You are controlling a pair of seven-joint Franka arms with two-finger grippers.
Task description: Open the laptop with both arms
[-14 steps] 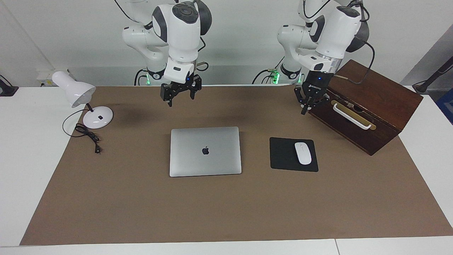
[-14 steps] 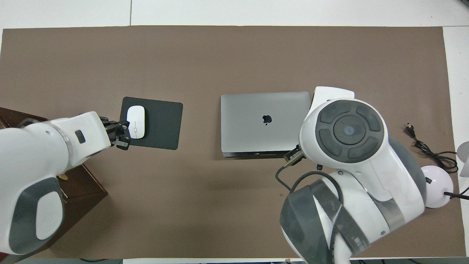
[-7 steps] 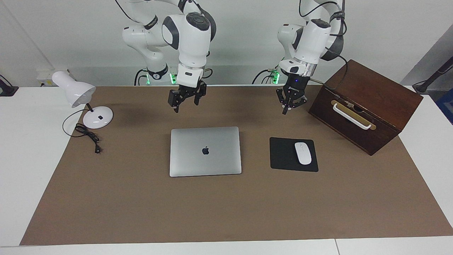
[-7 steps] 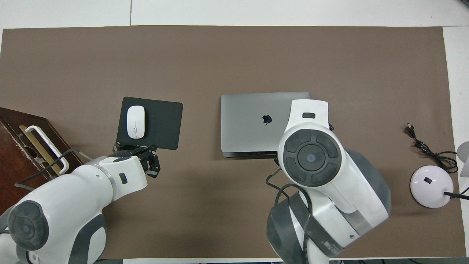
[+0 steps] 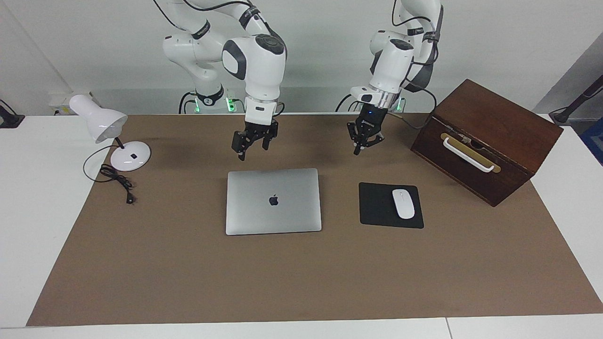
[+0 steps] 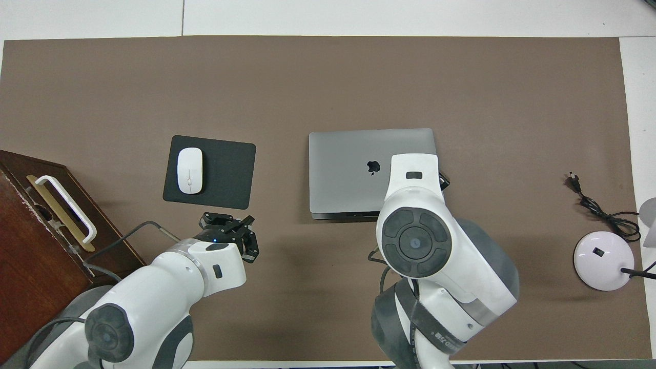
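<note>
We hold our right end effector, wide open, above the closed laptop's robot-side edge at mid-worktop, nearer than our pinched-shut left end effector beside the mouse pad.

Silver laptop shut, flat, mid-table

The left arm came down from 12 o'clock in the facing view, its wrist tipped toward 7 o'clock, and the left gripper hung in the air with its fingertips pressed together. The right arm bent over at the elbow and dropped straight toward 6 o'clock; the right gripper hung below it, fingers parted, pointing down and slightly toward 7 o'clock.
</note>
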